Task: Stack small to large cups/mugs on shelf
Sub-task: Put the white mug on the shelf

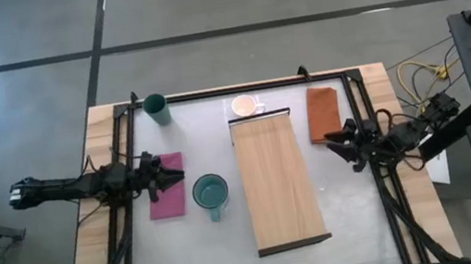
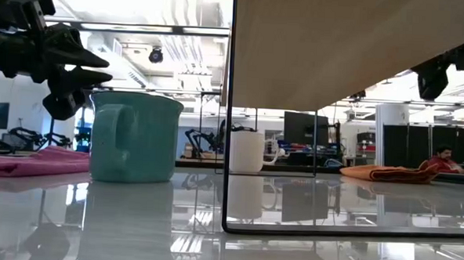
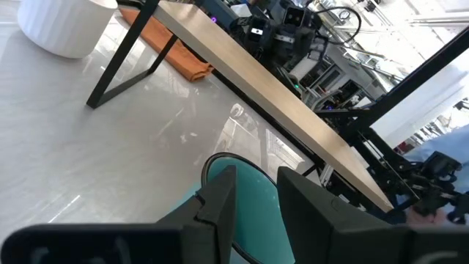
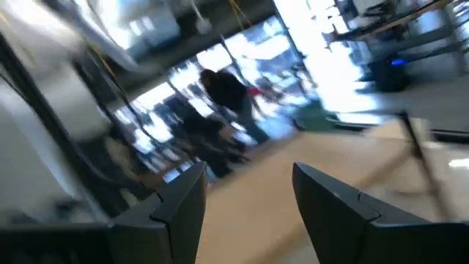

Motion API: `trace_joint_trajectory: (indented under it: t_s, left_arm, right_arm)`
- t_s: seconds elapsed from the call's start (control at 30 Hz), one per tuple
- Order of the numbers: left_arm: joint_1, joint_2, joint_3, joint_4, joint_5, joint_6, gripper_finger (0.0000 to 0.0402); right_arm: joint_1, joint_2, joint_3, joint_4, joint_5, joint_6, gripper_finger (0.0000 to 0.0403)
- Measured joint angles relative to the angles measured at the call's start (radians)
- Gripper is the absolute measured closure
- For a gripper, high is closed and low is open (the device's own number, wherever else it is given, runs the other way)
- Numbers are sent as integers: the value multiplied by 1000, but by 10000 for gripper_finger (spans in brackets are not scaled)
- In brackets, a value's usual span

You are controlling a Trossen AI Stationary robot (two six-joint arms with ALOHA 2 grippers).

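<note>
The wide teal mug [image 1: 210,194] stands on its base on the table, left of the shelf [image 1: 278,182], a long light-wood board on a dark frame. The small white mug [image 1: 246,105] stands by the shelf's far end. The dark green tumbler [image 1: 155,109] stands at the far left. My left gripper [image 1: 163,177] is open and empty, raised over the magenta cloth [image 1: 169,201], and points toward the teal mug [image 3: 253,213]. In the low view it [image 2: 89,69] hangs above and beside the mug [image 2: 133,137]. My right gripper [image 1: 335,143] is open and empty, and points at the shelf [image 4: 293,191] from the right.
An orange cloth [image 1: 323,112] lies at the far right, just beyond my right gripper. A black frame [image 1: 238,88] runs round the table. The shelf top is bare. There is free table between the teal mug and the near edge.
</note>
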Motion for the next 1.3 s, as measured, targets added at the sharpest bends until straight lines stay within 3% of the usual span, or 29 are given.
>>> trace_joint_trajectory:
  t_s: [0.1, 0.23, 0.4, 0.47, 0.8, 0.87, 0.93, 0.97, 1.0, 1.1, 1.2, 1.3]
  left_arm:
    - [0, 0, 0, 0, 0, 0, 315]
    - [0, 0, 0, 0, 0, 0, 315]
    - [0, 0, 0, 0, 0, 0, 315]
    - [0, 0, 0, 0, 0, 0, 315]
    - [0, 0, 0, 0, 0, 0, 315]
    - [0, 0, 0, 0, 0, 0, 315]
    - [0, 0, 0, 0, 0, 0, 315]
    - [0, 0, 0, 0, 0, 0, 315]
    - [0, 0, 0, 0, 0, 0, 315]
    - [0, 0, 0, 0, 0, 0, 315]
    - [0, 0, 0, 0, 0, 0, 315]
    - [0, 0, 0, 0, 0, 0, 315]
  right_arm:
    - [-2, 5, 0, 119, -122, -14, 207]
    - [-22, 46, 19, 153, -116, -95, 207]
    - [-103, 172, 181, 63, -20, 250, 207]
    - [-154, 235, 280, 31, -19, 309, 207]
    - [-312, 551, 791, 8, -15, -145, 207]
    - [-348, 648, 891, -89, 32, -206, 207]
    - [-430, 778, 994, -298, 134, -22, 207]
    - [-492, 852, 1053, -448, 129, 115, 207]
    - [-558, 919, 1111, -606, 59, 234, 207]
    - [-778, 1127, 1269, -966, -299, 458, 207]
    - [-950, 1322, 1405, -1110, -545, 464, 207]
    - [-1034, 1491, 1525, -1099, -689, 370, 207]
